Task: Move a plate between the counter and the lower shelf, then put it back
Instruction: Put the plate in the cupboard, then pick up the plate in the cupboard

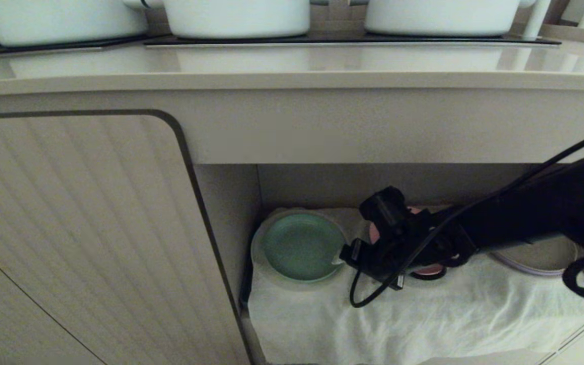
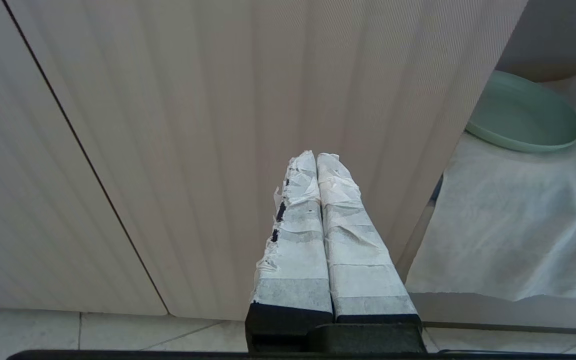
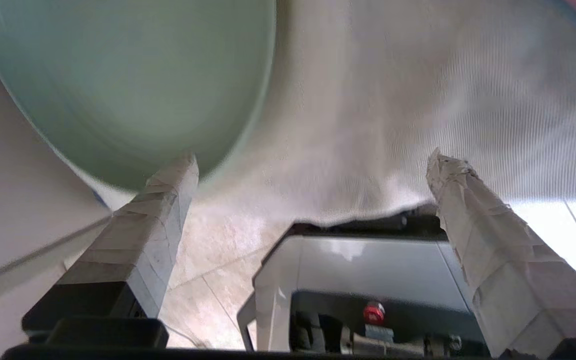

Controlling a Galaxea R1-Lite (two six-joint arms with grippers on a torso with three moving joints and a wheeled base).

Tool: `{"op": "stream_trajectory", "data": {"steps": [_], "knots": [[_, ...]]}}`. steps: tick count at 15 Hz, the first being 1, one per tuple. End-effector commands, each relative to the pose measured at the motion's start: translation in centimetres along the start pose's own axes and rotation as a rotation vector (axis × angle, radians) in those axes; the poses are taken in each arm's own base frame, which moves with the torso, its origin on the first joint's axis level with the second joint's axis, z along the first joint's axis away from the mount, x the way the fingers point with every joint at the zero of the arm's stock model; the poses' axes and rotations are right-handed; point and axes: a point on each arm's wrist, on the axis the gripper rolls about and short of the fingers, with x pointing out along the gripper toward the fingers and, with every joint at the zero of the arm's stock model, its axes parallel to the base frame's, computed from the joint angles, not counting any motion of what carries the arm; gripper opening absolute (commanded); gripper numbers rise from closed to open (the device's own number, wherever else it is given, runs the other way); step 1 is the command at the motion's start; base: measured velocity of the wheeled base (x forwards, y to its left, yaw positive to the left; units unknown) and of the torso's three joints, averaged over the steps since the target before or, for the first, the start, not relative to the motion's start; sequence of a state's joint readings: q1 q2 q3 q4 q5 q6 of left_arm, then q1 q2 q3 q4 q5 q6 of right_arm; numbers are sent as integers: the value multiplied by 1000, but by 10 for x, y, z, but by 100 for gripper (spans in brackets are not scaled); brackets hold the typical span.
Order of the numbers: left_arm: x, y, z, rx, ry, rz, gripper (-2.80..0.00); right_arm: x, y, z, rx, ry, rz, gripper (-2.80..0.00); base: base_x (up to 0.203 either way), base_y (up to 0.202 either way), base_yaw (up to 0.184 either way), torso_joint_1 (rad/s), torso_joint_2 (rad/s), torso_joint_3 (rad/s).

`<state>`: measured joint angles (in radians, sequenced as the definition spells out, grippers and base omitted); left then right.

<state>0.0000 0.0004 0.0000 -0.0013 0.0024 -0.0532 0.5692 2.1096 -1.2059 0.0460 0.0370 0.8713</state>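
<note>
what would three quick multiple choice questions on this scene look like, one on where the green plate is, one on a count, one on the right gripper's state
1. Where is the plate?
A. on the counter beside the pots
B. in the lower shelf, at its left end on the white cloth
C. held in the air by the left gripper

2. How many white pots stand at the back of the counter in the head view?
A. one
B. three
C. five

3. What is the state of the right gripper?
A. open, holding nothing
B. shut on the plate
C. shut on a pot handle

Answers:
1. B, the head view shows it lying on the cloth by the shelf's left wall.
2. B, three pot bottoms line the top edge.
3. A, the right wrist view shows its fingers wide apart with the plate's rim just off one tip.
</note>
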Motion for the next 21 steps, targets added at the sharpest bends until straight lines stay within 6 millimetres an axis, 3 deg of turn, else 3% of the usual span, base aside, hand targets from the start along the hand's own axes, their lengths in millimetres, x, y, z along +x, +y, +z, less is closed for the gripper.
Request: {"op": "stream_trajectory", "data": {"steps": [1,11,12,21], "knots": [[0,0,0,0,-1,1,-280,-8,-1,-6,-2,8,1,0,0,0,0,0,0,0],[0,0,0,0,-1,1,-280,-29,-12,-40,-55,75,-24,0,0,0,0,0,0,0],[0,0,0,0,-1,1,-280,-32,-13,-43,-72,80,-25,-280,0,0,0,0,0,0],[0,0,0,0,-1,1,-280,-67,-36,-64,-137,110,-50,-280,0,0,0,0,0,0]]}}
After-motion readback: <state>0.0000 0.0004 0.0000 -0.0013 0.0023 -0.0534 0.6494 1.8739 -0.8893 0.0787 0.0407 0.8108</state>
